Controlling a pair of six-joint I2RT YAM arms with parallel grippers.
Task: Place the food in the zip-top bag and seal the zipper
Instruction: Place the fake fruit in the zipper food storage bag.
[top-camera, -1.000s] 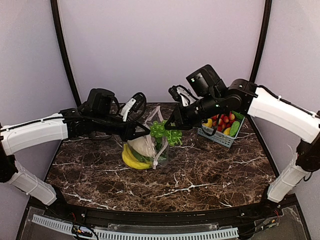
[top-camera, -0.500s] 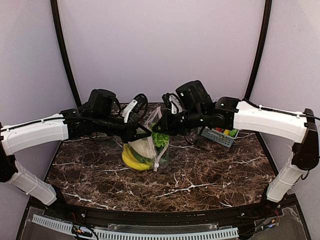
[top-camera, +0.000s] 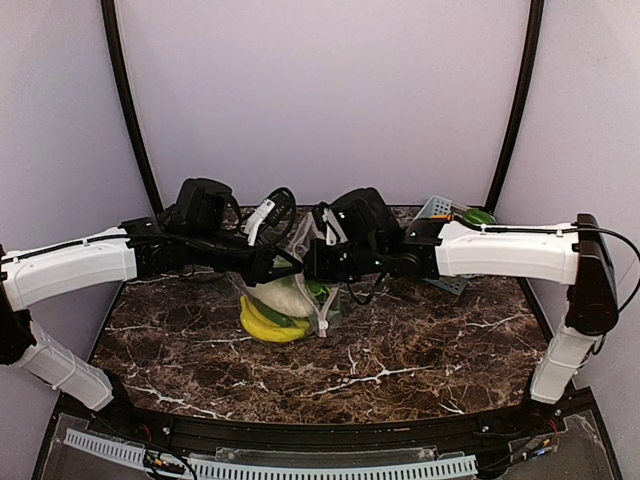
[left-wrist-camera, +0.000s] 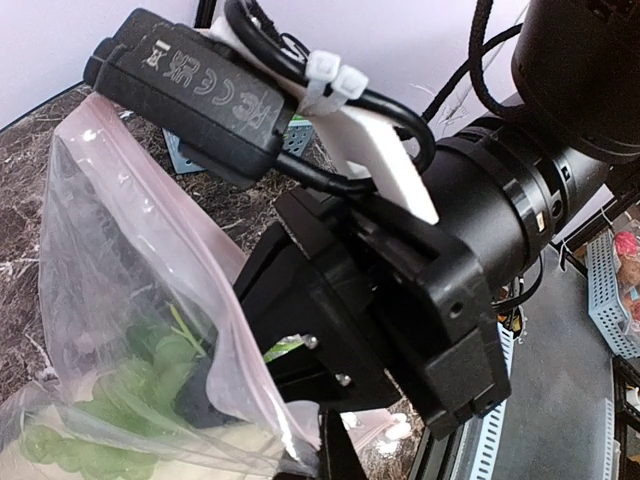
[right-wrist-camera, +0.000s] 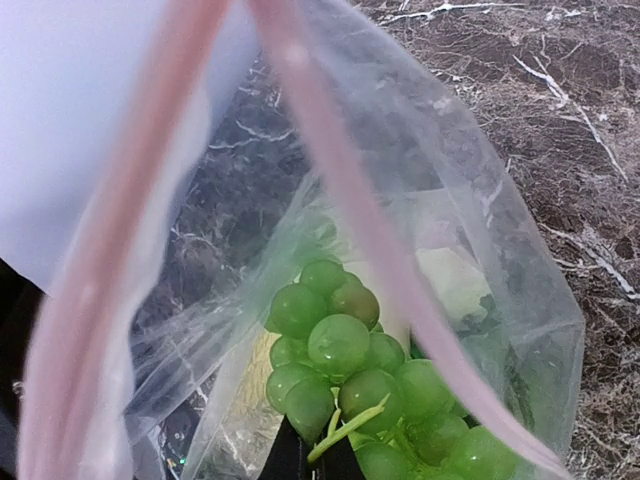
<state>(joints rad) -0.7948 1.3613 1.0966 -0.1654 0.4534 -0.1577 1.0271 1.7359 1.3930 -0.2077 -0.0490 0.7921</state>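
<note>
**Q:** Left gripper (top-camera: 283, 263) condition?
**A:** Pressed together, pinching the rim of the bag (top-camera: 322, 300). The bag is held upright at mid-table (top-camera: 420, 350).

**Q:** Right gripper (top-camera: 310, 262)?
**A:** At the bag's mouth, pinching the grapes (right-wrist-camera: 340, 345) by the stem. The bunch hangs inside the bag.

**Q:** Zipper (right-wrist-camera: 340, 190)?
**A:** Unsealed; its two pink strips stand apart.

**Q:** Other items?
**A:** Banana (top-camera: 262, 322) at the bag's foot. Basket (top-camera: 436, 210) at far right, behind the right arm.
</note>
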